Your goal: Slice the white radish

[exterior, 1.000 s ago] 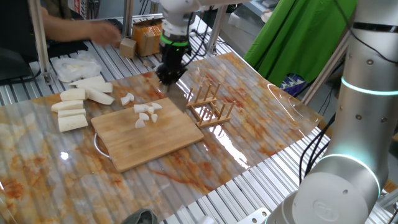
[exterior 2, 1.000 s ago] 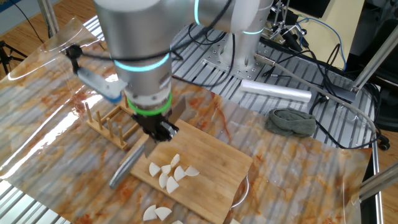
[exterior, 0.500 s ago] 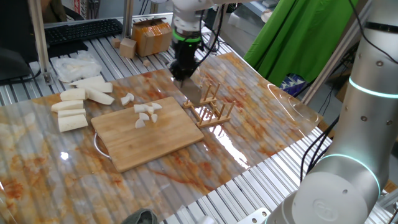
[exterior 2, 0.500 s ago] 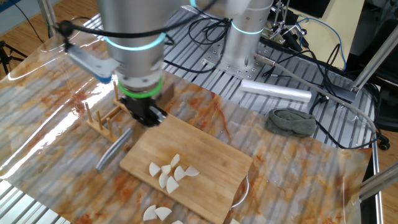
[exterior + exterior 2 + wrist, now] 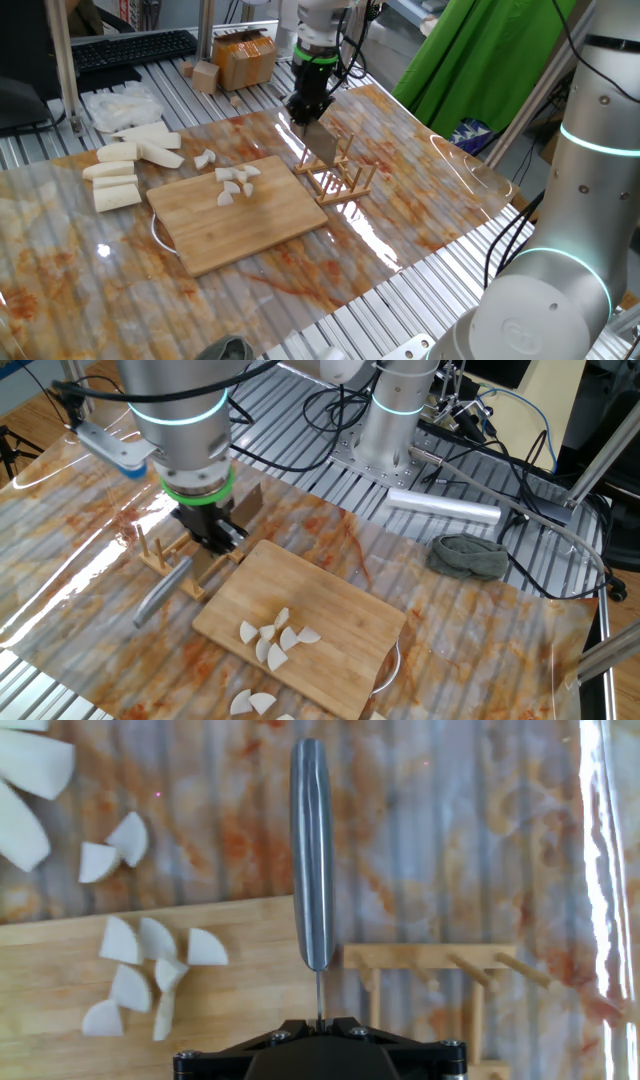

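Note:
The white radish lies as several small wedge chunks (image 5: pixel 236 182) (image 5: pixel 275 635) (image 5: pixel 150 970) on the bamboo cutting board (image 5: pixel 240 225) (image 5: pixel 335 605). Two more chunks (image 5: pixel 112 848) rest on the table just off the board. My gripper (image 5: pixel 305 112) (image 5: pixel 210 538) (image 5: pixel 318 1020) is shut on a knife. Its grey handle (image 5: pixel 313 850) (image 5: pixel 160 592) points away from the hand, and the blade (image 5: pixel 322 148) hangs over the wooden rack (image 5: pixel 340 175) (image 5: pixel 165 555), to the side of the board and the chunks.
Larger white radish sticks (image 5: pixel 120 165) and a white plastic bag (image 5: pixel 120 103) lie left of the board. A cardboard box (image 5: pixel 245 60) stands behind. A grey cloth (image 5: pixel 470 555) and a metal cylinder (image 5: pixel 445 508) lie near the arm's base.
The gripper has carried the knife away from the board's edge and over to the wooden rack. A person's arm at the back left is gone.

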Available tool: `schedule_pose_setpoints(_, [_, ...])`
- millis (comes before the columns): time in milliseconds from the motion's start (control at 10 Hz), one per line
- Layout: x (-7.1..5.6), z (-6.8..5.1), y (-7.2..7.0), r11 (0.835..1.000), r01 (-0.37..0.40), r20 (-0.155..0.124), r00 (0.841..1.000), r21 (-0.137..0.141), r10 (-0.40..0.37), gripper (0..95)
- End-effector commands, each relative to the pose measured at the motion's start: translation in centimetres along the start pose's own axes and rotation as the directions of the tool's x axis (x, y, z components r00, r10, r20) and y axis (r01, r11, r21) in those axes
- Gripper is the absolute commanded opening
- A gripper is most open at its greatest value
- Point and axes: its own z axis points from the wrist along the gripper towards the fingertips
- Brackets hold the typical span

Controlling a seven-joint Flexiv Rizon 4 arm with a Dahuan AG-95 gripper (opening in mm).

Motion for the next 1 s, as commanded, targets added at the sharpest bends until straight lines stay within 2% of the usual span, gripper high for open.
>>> schedule_pose_setpoints(100, [-0.3, 0.0, -1.2, 1.0, 0.002, -0.005, 1.0, 0.005, -0.002, 0.0])
schedule_pose_setpoints(300, [-0.5, 0.1, -2.7, 1.0, 0.009, -0.013, 1.0, 0.009, -0.009, 0.0])
schedule_pose_setpoints(600, [-0.4, 1.2, -4.6, 1.0, 0.012, -0.004, 1.0, 0.011, -0.012, 0.0])
schedule_pose_setpoints(1000, [-0.2, 1.8, -5.2, 1.0, -0.006, 0.002, 1.0, 0.013, 0.006, 0.0])
